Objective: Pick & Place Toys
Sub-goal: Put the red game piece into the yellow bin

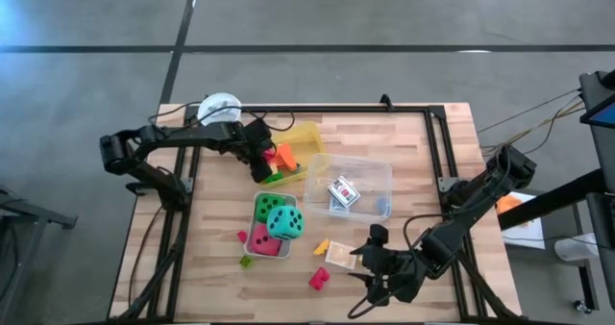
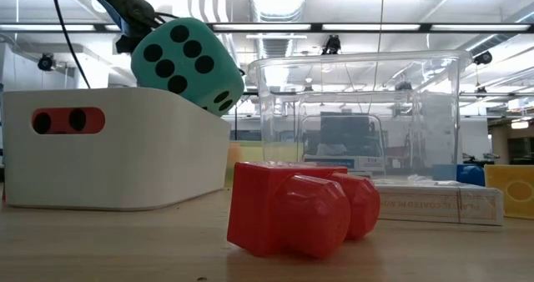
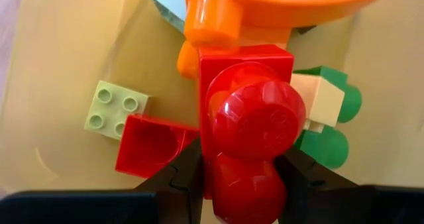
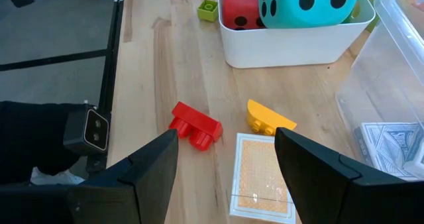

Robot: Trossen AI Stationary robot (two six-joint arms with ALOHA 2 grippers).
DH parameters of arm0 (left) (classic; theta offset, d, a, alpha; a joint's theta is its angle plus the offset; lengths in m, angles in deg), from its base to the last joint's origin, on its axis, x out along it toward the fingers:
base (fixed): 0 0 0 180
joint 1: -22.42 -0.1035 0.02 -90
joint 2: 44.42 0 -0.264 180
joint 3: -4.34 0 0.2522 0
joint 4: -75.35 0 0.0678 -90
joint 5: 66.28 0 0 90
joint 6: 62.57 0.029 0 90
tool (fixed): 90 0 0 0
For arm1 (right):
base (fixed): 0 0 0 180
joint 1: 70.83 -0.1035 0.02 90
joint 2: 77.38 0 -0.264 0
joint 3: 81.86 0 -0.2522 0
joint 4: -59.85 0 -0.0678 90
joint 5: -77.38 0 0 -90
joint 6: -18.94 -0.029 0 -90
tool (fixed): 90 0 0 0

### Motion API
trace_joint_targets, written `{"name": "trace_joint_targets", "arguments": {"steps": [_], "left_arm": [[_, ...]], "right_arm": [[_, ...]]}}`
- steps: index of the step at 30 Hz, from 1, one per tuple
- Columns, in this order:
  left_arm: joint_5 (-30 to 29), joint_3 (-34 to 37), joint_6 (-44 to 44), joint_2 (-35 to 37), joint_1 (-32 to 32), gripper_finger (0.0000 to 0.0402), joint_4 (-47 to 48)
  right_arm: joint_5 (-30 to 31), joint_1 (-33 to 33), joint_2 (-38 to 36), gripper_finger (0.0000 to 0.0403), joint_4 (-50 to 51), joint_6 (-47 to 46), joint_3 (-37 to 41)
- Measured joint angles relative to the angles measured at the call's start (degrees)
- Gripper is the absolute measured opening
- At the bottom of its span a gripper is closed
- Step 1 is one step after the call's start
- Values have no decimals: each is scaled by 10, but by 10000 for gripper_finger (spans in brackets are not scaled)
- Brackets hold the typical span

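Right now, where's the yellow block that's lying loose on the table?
In the high view the yellow block lies on the table's near middle, just beside the clear-wrapped card pack, with the red block nearer the front edge and the right hand close by.

My left gripper (image 1: pixel 261 158) hangs over the tray (image 1: pixel 309 137), left of the clear box (image 1: pixel 370 169). 3 dice (image 1: pixel 275 221) sit in the tub (image 4: pixel 291 48), before the tray.

Wooden table (image 1: pixel 404 162) with toys and boxes on it
On the bare wood lie a red block (image 1: pixel 318 279), a yellow block (image 1: pixel 322 246), a card pack (image 1: pixel 339 256), a small green block (image 1: pixel 247 262) and a small red block (image 1: pixel 242 236); a white bin (image 1: pixel 261 206), a clear box (image 1: pixel 370 171) and a yellow tray (image 1: pixel 307 137) also stand on it
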Motion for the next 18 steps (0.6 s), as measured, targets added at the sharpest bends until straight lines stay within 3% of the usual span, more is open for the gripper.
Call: {"name": "trace_joint_targets", "arguments": {"steps": [5, 12, 18], "left_arm": [[0, 0, -2, 0, 2, 124, 5], [0, 0, -2, 0, 5, 252, 6], [0, -5, -2, 1, 6, 310, 9]], "right_arm": [[0, 0, 0, 246, 0, 0, 0], [0, 0, 0, 246, -1, -1, 0], [0, 0, 0, 246, -1, 0, 0]]}}
